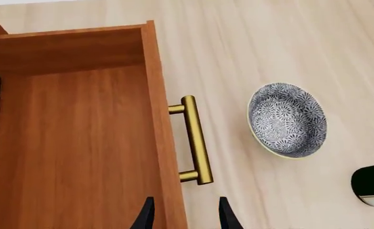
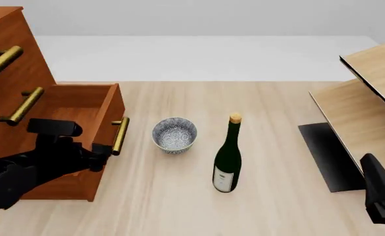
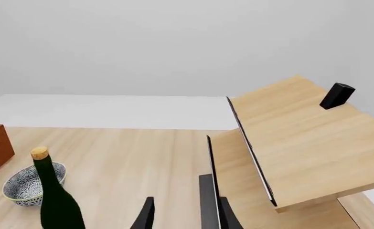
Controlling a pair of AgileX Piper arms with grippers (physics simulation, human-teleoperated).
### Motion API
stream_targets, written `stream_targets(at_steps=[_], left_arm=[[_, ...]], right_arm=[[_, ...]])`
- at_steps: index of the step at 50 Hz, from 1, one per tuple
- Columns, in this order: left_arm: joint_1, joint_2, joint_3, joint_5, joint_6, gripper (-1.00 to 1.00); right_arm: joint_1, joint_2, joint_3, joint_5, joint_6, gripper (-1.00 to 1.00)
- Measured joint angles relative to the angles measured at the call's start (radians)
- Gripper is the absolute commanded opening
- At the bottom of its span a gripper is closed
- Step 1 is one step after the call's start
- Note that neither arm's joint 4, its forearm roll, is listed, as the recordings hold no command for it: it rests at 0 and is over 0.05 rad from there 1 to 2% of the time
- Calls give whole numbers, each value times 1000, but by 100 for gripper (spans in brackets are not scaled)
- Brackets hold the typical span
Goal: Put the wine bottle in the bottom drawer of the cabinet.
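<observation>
Risk lay with the wine bottle [image 2: 227,162], upright at three o'clock of the pulled-out bottom drawer [image 2: 80,105]: either empty, parted gripper, left [image 1: 183,214] or right [image 3: 181,214], might topple it.

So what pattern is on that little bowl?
The bowl has a blue-grey floral speckle; left wrist view shows it best.

Wine bottle [image 1: 371,185] mostly cut off in left wrist view; cabinet [image 2: 9,73] partly cropped.
</observation>
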Motion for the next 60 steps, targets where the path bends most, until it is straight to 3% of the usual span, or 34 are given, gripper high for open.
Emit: stream_targets(at_steps=[31,60], left_arm=[[-73,76,17,-90,-29,100],[-129,92,-5,-80,8,100]], right_arm=[[-4,-4,-4,5,1,100],[-3,-6,-7,9,6,100]])
